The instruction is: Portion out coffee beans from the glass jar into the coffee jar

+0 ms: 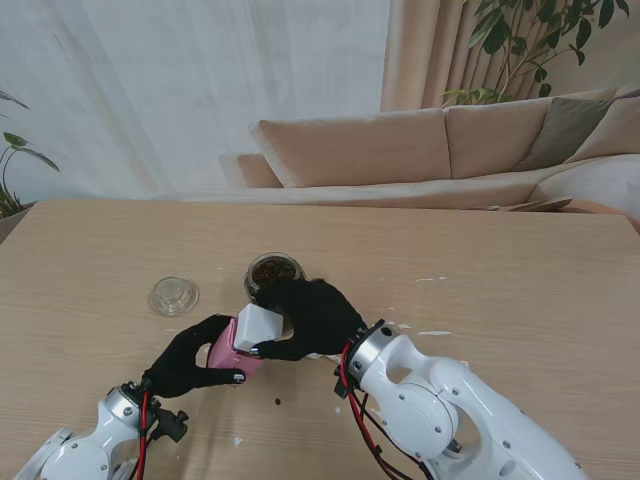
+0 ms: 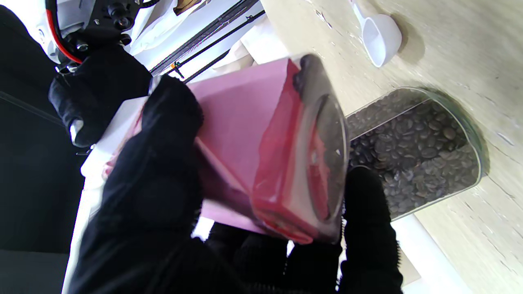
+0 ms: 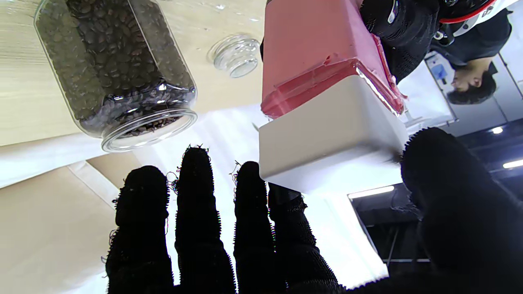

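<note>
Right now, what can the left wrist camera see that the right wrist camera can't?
Only the left wrist view shows the white scoop lying on the table. Only the right wrist view shows the small glass lid. Both show the pink coffee jar and the glass jar of beans.

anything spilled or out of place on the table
One dark speck, likely a stray coffee bean, lies on the bare table near me, between the two arms. The glass lid sits off the open bean jar, to its left. Nothing else stands out.
</note>
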